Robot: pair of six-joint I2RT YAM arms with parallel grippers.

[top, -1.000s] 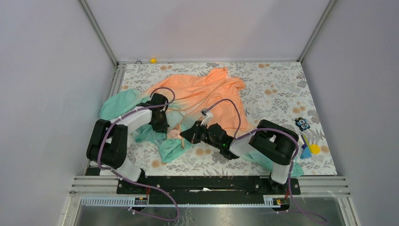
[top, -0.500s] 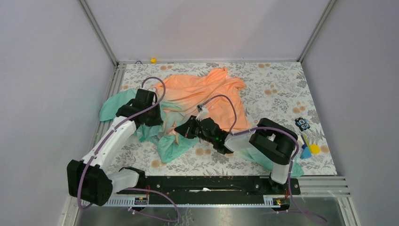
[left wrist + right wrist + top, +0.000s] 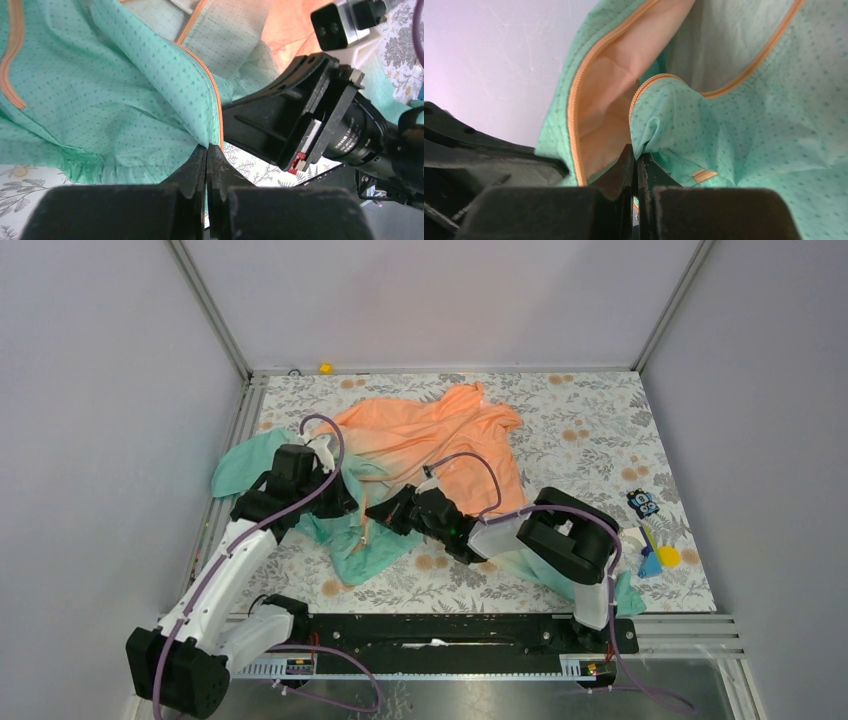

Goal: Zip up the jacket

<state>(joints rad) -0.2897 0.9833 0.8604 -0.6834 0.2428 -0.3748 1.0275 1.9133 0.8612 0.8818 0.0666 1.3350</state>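
The jacket (image 3: 430, 435) lies crumpled on the floral table, orange at the far end and teal-green toward me. My left gripper (image 3: 345, 502) is shut on a teal front edge right beside the orange zipper tape (image 3: 212, 97), as the left wrist view (image 3: 207, 147) shows. My right gripper (image 3: 378, 512) faces it from the right, a hand's width away. It is shut on another teal fold of the jacket (image 3: 724, 115) next to a curving zipper edge (image 3: 574, 110), seen in the right wrist view (image 3: 636, 155). The zipper slider is not visible.
A small yellow object (image 3: 325, 368) sits at the far edge of the table. Blue, yellow and black small items (image 3: 650, 535) lie at the right edge. Grey walls close in both sides, and a metal rail (image 3: 450, 635) runs along the near edge.
My left arm rose, and its gripper closed on the teal hem. My right gripper shifted slightly left and away with its fold, staying shut.
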